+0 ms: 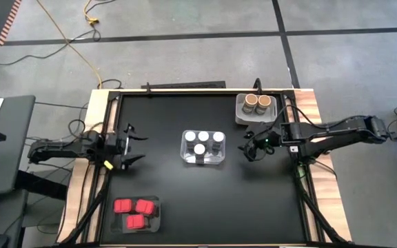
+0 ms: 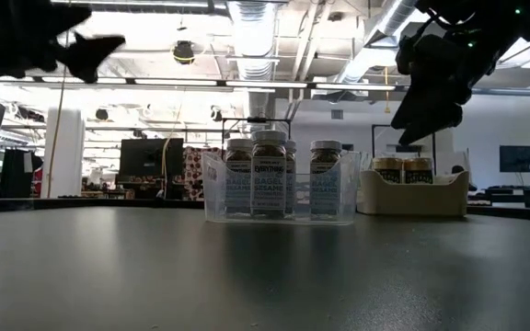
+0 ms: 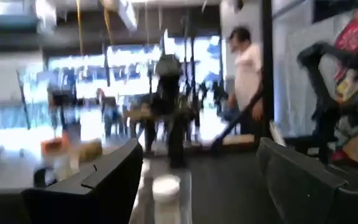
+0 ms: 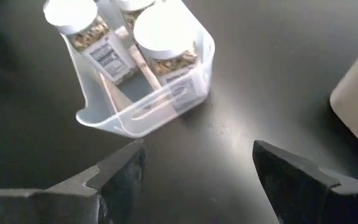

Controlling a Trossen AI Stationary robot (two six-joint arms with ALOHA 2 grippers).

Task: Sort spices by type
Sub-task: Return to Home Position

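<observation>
White-lidded jars (image 1: 199, 149) in clear tray (image 1: 187, 160), near spread right claw (image 1: 245, 150), not touching.

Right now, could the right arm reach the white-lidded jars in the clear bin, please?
Probably yes. The right gripper hangs open just beside the clear bin, with only bare black table between them, and the white-lidded jars stand uncovered, lids up.

A clear plastic tray (image 1: 185, 160) at the centre of the black tabletop (image 1: 164, 182) holds four white-lidded clear jars (image 1: 199, 148). At upper right, a grey tray (image 1: 243, 118) holds two tan-brown cylindrical jars (image 1: 250, 102). At lower left, three red boxy containers (image 1: 122, 205) lie in a dark tray (image 1: 154, 219). The left gripper (image 1: 142, 147), fingers spread, is at centre left. The right gripper (image 1: 245, 150) is right of centre.
</observation>
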